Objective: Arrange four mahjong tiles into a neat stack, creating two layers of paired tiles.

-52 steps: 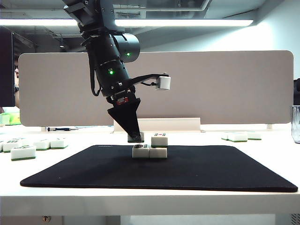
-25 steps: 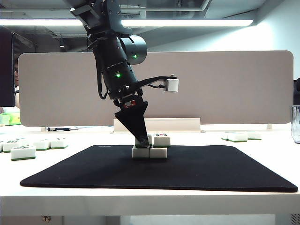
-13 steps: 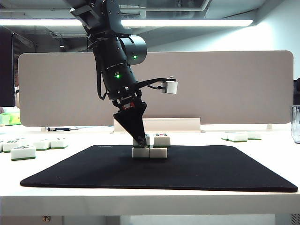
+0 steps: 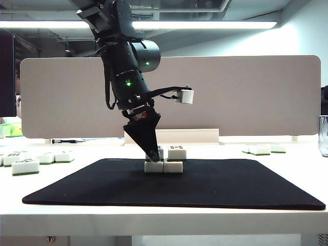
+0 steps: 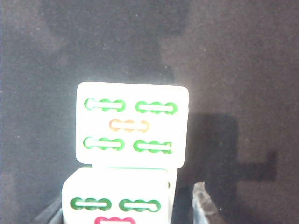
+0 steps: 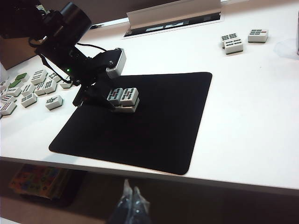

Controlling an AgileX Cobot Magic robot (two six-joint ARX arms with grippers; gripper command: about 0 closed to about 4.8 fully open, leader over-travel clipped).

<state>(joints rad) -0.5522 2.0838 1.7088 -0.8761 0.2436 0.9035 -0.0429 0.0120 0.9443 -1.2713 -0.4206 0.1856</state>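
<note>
You are in an office room with a long pale screen (image 4: 230,92) behind a white table (image 4: 307,154). A black mat (image 4: 230,184) lies flat on the table, and there is lots of bare mat all around. The stack (image 4: 165,160) sits near the middle of the mat, two tiles below and two on top. Its long side runs left to right in the outside view.

The left gripper (image 4: 152,154) points down at the top left tile (image 5: 117,196), which sits between its fingers. The fingers are spread wide, and you can see a dark gap beside one of them (so it does not look like a hold). The other top tile (image 5: 132,125) lies just past it, with a small gap between the two.

The right gripper (image 6: 131,205) hangs far off by the table's front edge with its fingers pressed together.

I think the way out is straight up. A sideways move could push the top tiles.
</note>
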